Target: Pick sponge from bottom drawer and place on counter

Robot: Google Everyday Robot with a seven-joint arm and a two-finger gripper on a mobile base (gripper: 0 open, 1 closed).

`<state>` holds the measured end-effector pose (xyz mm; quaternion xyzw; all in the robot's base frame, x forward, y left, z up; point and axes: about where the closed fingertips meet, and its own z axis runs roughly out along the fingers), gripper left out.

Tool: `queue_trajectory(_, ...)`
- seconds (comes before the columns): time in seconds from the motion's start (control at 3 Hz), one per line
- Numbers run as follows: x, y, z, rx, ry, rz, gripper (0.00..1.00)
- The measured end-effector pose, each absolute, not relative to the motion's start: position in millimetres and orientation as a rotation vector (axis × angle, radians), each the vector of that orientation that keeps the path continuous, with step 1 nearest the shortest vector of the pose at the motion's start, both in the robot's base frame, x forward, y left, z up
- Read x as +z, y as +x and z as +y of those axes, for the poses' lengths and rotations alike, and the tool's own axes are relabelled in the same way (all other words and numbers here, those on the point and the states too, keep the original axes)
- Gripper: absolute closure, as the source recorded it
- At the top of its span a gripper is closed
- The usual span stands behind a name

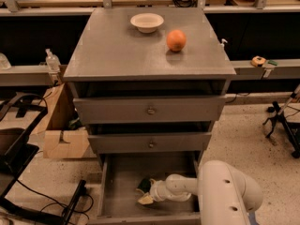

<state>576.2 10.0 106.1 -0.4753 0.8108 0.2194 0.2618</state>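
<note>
The bottom drawer [115,191] is standing pulled out beneath the two knobbed drawers [150,109]. The white arm [225,191] is reaching into it from the lower right, its forearm lying low across the drawer floor and pointing left. The gripper [146,194] is sitting at the sponge [144,185], just left of the middle of the drawer floor and nearer its front. The sponge is showing as a dark green patch just at the tip, with a pale bit below it. Whether the jaws are clamped on it or standing apart cannot be told, since tip and sponge are overlapping from this angle.

Up on the bench [117,50], the grey cabinet top, a white bowl [147,21] is sitting near the back edge. An orange [176,40] is resting just right of and in front of the bowl, apart from it.

Left of the cabinet a cardboard box [61,137] is standing on the speckled floor. A clear bottle [52,60] is standing on the ledge above it. A tape measure [256,60] is lying on the ledge to the right.
</note>
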Motion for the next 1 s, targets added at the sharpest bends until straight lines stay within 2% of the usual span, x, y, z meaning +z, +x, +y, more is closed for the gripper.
queue_trajectory(0.67, 109, 576, 10, 0.594, -1.286, 2.194, 0.86)
queue_trajectory(1.0, 120, 570, 11, 0.574, -1.307, 2.198, 1.00)
